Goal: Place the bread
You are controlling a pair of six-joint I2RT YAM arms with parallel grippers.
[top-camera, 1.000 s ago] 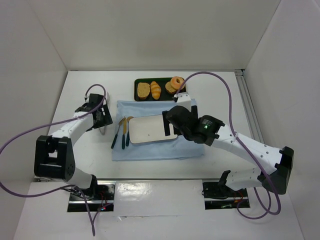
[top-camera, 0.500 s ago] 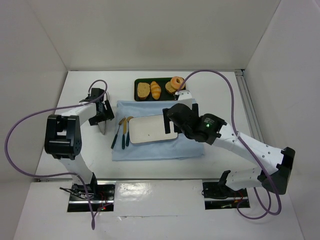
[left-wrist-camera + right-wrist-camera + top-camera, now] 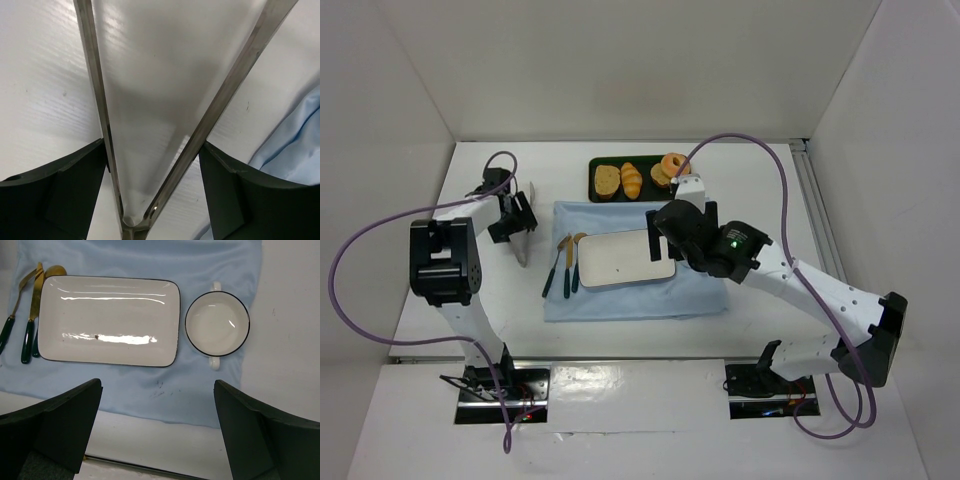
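The bread, a glazed ring bun, lies at the right end of the dark tray at the back of the table, beside a toast slice and a croissant. My right gripper hangs open and empty over the blue cloth, short of the tray; its view shows the white rectangular plate and a small white bowl. My left gripper is closing on metal tongs at the far left; the tongs' arms spread out between my fingers.
A fork, knife and spoon with dark handles lie on the cloth left of the plate. White walls close in the table on the left, back and right. The right arm's purple cable arcs over the back right.
My left arm has folded back and brought its gripper down around the tongs. My right gripper has edged slightly back toward the tray.
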